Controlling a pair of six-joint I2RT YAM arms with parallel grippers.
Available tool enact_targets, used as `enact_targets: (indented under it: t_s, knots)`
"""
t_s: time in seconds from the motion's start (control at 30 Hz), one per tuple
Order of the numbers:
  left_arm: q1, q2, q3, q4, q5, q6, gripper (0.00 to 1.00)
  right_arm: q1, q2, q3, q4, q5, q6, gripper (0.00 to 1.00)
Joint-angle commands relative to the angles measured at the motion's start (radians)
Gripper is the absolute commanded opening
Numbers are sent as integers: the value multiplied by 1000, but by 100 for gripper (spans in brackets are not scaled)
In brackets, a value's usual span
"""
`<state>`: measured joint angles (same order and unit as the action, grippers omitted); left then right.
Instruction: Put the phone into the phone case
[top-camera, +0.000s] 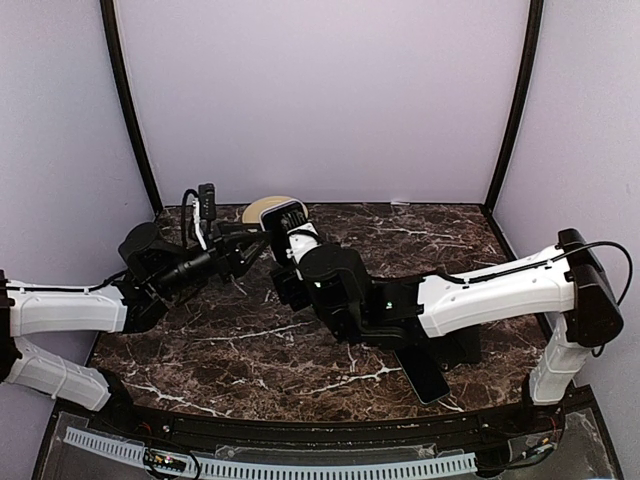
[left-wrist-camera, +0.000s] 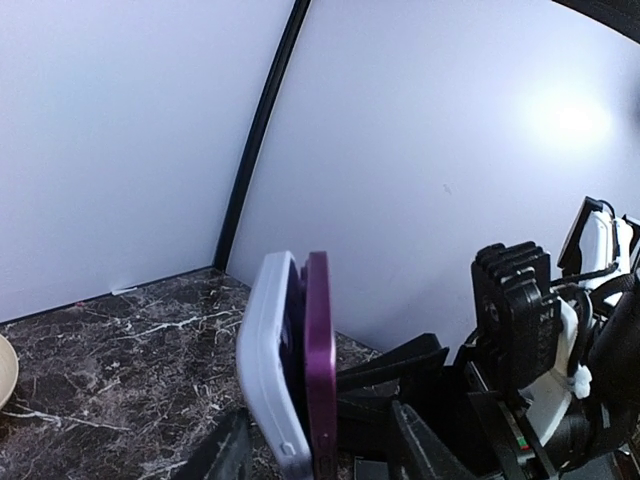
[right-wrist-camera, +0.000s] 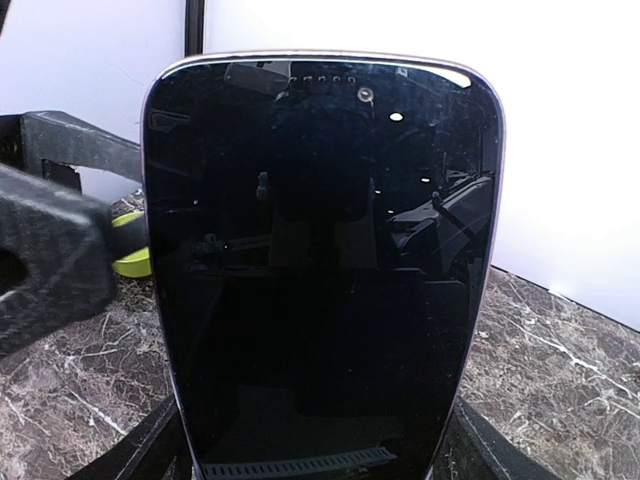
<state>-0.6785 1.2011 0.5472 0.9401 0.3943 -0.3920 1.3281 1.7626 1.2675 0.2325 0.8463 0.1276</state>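
Note:
My right gripper (top-camera: 292, 238) is shut on the phone (top-camera: 290, 216) and holds it upright above the table at the back centre. In the right wrist view the phone's black screen (right-wrist-camera: 320, 270) fills the frame, with my right gripper (right-wrist-camera: 320, 445) clamping its lower edges. The left wrist view shows the purple-edged phone (left-wrist-camera: 320, 360) edge-on, with the pale lavender phone case (left-wrist-camera: 268, 360) leaning against its back, top edges together. My left gripper (left-wrist-camera: 322, 450) is open. Its fingers (left-wrist-camera: 228, 455) straddle the phone and case from the left (top-camera: 255, 243).
A tan bowl (top-camera: 266, 209) sits at the back wall just behind the phone. My left arm's black wrist camera with a white bracket is at the back left. A dark flat slab (top-camera: 425, 375) lies on the marble table (top-camera: 240, 340) at the front right, under the right arm.

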Motion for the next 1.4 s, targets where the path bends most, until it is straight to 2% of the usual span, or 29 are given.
enact_targets:
  t_s: [0.0, 0.3, 0.4, 0.47, 0.57, 0.63, 0.73, 0.8, 0.83, 1.03, 1.1, 1.23, 1.3, 1.37]
  knots:
    - [-9, 24, 38, -1, -30, 6, 44, 10, 8, 53, 94, -13, -20, 36]
    - [-19, 52, 27, 28, 7, 25, 16, 10, 14, 56, 75, -55, -26, 36]
    - [-21, 52, 20, 42, 14, 26, 4, 9, 14, 54, 77, -64, -27, 36]
    - [-22, 50, 17, 41, 17, 28, 0, 10, 10, 50, 77, -67, -28, 36]
    - [-23, 47, 12, 40, 26, 30, 0, 10, -2, 37, 79, -68, -27, 37]
    - [-24, 44, 10, 40, 29, 42, 0, 8, -14, 24, 86, -78, -30, 43]
    - [-23, 28, 5, 41, 35, 73, 0, -1, -31, 10, 73, -134, -35, 76]
    - [-24, 9, 0, 34, 29, 103, 0, -18, -50, 7, 30, -226, -27, 95]
    - [-24, 2, -1, 28, 14, 118, 0, -27, -62, 3, 11, -261, -21, 98]
    - [-24, -64, 0, -87, -84, 216, 0, -129, -187, -68, -140, -598, -2, 98]
    - [-24, -77, 0, -124, -82, 249, 0, -186, -237, -78, -207, -756, -22, 99]
    - [-24, -88, 37, -189, 51, 321, 0, -321, -296, -33, -364, -1192, -88, 99]
    - [-24, -91, 56, -219, 158, 342, 0, -359, -298, 15, -445, -1303, -118, 99]
    - [-24, -98, 56, -217, 243, 346, 0, -376, -292, 57, -511, -1330, -170, 98]
